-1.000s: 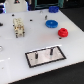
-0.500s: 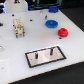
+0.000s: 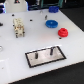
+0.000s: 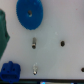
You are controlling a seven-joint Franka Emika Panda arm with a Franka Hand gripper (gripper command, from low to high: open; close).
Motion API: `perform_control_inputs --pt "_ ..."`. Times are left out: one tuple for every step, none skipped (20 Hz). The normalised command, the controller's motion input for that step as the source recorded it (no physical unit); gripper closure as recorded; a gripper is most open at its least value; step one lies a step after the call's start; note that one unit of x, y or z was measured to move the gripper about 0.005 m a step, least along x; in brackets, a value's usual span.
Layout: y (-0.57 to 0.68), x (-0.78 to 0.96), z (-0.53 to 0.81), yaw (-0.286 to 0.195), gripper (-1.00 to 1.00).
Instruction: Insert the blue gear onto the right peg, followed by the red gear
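The blue gear (image 3: pixel 51 23) lies flat on the white table at the back, on the exterior view's right. It also shows in the wrist view (image 4: pixel 30 14). The smaller red gear (image 3: pixel 63 32) lies just in front of it, further right. The grey plate with a black border (image 3: pixel 45 61) lies in front, with two dark upright pins. The right peg (image 3: pixel 50 50) is bare. My gripper (image 3: pixel 19 34) hangs over the table at the exterior view's left, well apart from both gears and the plate. Its two fingertips stand apart with nothing between them.
The plate's twin pin (image 3: pixel 36 54) stands at its left. The table has small dark holes (image 4: pixel 62 43). A dark green shape (image 4: pixel 2 35) and a blue lumpy object (image 4: pixel 9 71) sit at the wrist view's edge. Dark clutter lines the table's back edge (image 3: pixel 55 8).
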Motion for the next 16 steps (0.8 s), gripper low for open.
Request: perform_control_inputs --pt "0.56 -0.34 -0.43 0.000 -1.00" --pt "0.55 -0.34 -0.44 0.000 -1.00" --pt "0.54 -0.32 -0.46 0.000 -1.00" --pt "0.51 -0.28 -0.50 0.000 -1.00" --pt "0.44 -0.28 -0.55 0.000 -1.00" --pt "0.38 -0.26 -0.57 0.000 -1.00" --pt "0.30 -0.23 -0.58 0.000 -1.00" --pt "0.25 -0.18 -0.57 0.000 -1.00" --pt "0.21 -0.15 -0.56 0.000 -1.00" --pt "0.19 -0.13 -0.56 0.000 -1.00" --pt "0.14 -0.17 -0.57 0.000 -1.00" --pt "0.09 -0.19 -0.57 0.000 -1.00" --pt "0.07 -0.19 -0.57 0.000 -1.00" --pt "0.02 -0.18 -0.57 0.000 -1.00" --pt "0.02 -0.19 -0.55 0.000 -1.00" --pt "0.01 -0.17 -0.53 0.000 -1.00"
